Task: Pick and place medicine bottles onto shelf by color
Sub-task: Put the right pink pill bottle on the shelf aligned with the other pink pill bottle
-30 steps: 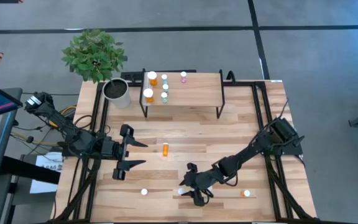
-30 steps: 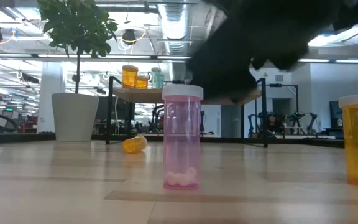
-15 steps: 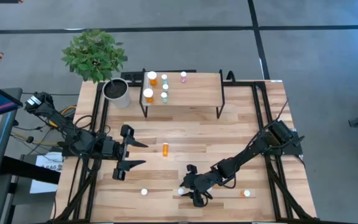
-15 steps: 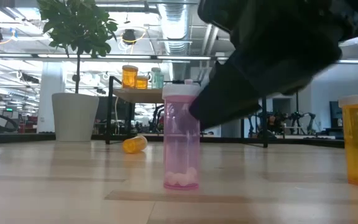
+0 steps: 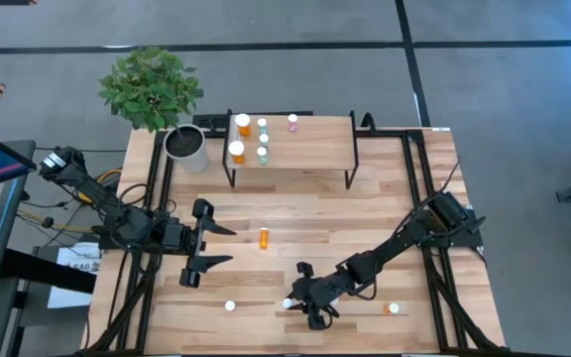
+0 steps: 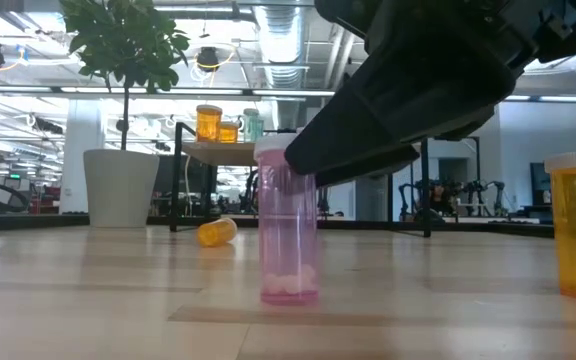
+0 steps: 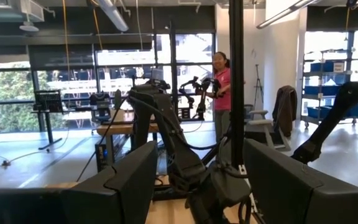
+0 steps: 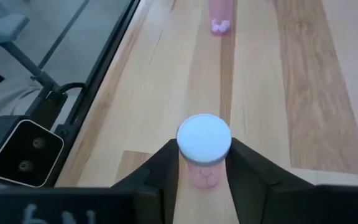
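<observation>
A pink bottle with a white cap [image 8: 204,140] stands on the table near its front edge; it also shows in the high view [image 5: 287,304] and the low view [image 6: 288,225]. My right gripper [image 8: 204,163] is shut on it. My left gripper [image 5: 218,246] is open and empty over the table's left part. The shelf [image 5: 315,149] at the back holds several orange, teal and pink bottles. An orange bottle [image 5: 264,238] lies on its side mid-table. Another pink bottle [image 8: 221,15] stands farther left, and an orange one [image 5: 393,308] stands to the right. My right gripper pinches the pink bottle just under its white cap [image 8: 194,169], one finger [image 8: 166,168] on each side. The fingers come slanting down from the table's right. The bottle stands upright with its base on the table [image 6: 290,296].
A white pot with a green plant [image 5: 186,147] stands at the table's far left, beside the shelf. The black frame rails [image 5: 419,198] run along both sides of the table. A small camera [image 8: 23,152] sits at the near edge. A person stands in the room beyond.
My right gripper has gone down onto the pink bottle's upper part, and now covers the space beside its cap in the low view. The bottle has stayed standing on the table.
</observation>
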You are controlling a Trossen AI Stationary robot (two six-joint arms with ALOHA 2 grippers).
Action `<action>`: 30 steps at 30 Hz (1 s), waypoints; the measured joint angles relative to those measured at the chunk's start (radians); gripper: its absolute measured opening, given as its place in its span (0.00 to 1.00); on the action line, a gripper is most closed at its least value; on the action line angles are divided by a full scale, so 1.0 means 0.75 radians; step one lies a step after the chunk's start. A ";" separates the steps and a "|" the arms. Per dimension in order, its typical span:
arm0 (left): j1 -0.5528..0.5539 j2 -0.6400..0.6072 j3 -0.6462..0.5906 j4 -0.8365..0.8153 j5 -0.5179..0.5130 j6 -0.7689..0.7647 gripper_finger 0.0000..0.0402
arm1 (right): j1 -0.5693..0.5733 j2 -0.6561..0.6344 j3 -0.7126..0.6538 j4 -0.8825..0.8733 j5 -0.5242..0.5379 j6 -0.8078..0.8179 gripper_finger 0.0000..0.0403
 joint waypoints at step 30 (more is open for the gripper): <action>0.000 -0.001 0.000 0.019 0.002 -0.004 0.57 | -0.628 -0.689 0.010 -0.364 0.217 -0.579 0.32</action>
